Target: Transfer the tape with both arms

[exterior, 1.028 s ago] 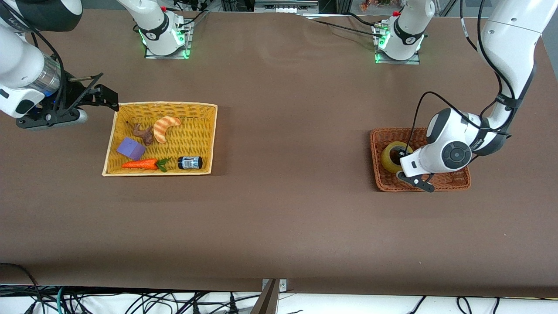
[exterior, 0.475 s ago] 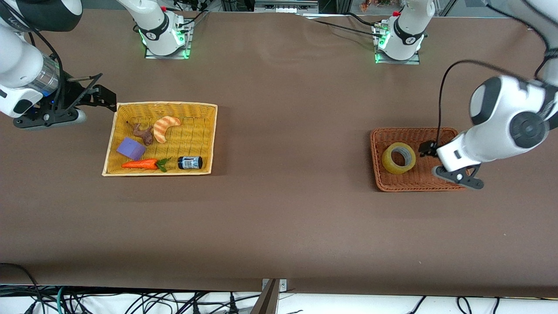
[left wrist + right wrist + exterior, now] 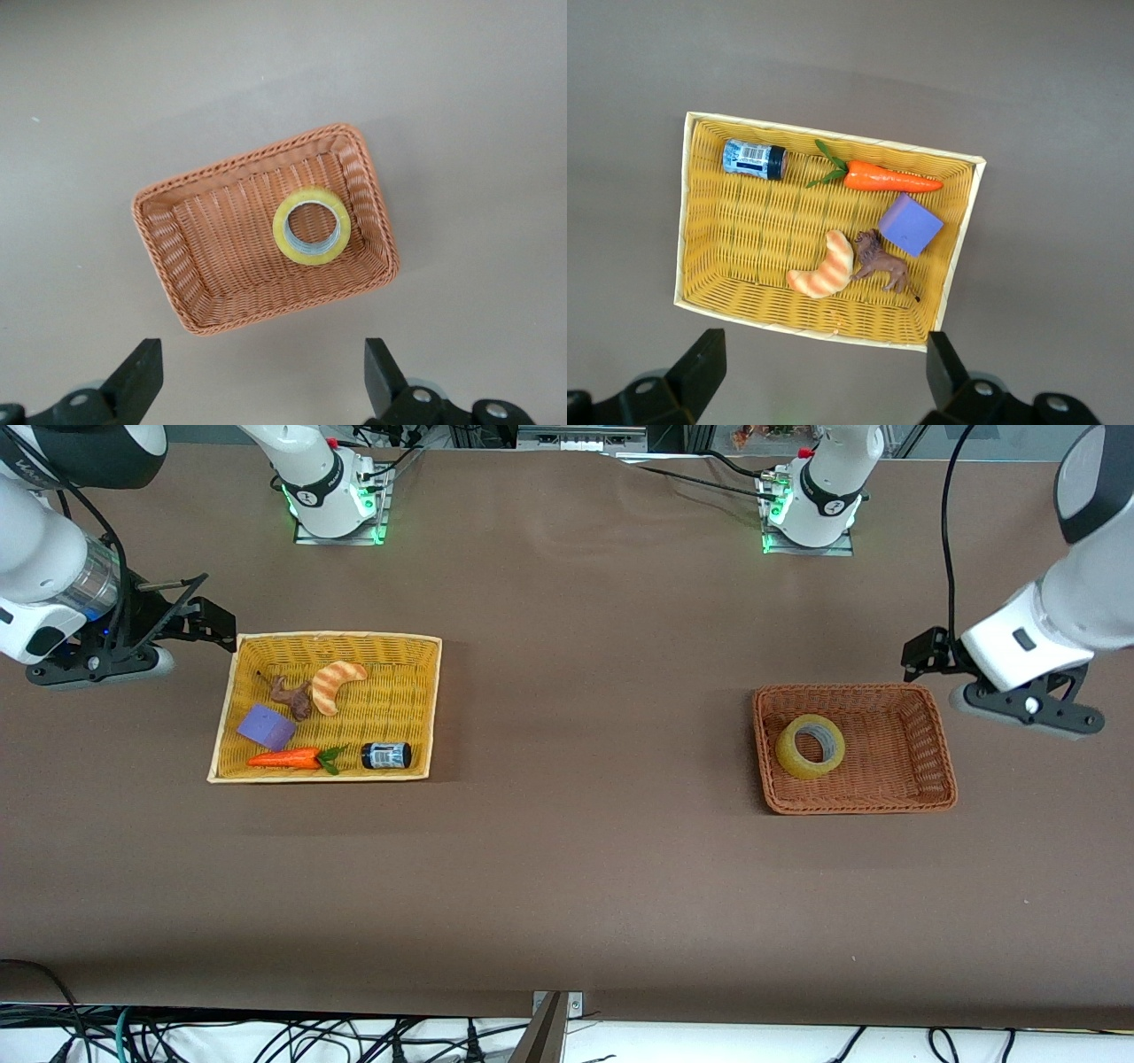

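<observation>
Tape (image 3: 810,746) is a see-through yellowish ring with a grey core; it sits in a reddish-brown woven basket (image 3: 921,735); the other basket (image 3: 416,691) is bright yellow wicker with a pale cream rim; inside it there's an orange carrot (image 3: 285,759) with green leaves, a purple block (image 3: 265,727), a tan croissant (image 3: 337,685) with darker orange stripes, a little brown animal figure (image 3: 292,694), and a dark jar (image 3: 386,755) with a blue-and-white label; table (image 3: 585,868) is plain matte brown.

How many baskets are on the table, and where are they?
2. The yellow basket sits toward the right arm's end of the table, holding toys. The brown basket sits toward the left arm's end, holding the tape. None seems hidden.
</observation>
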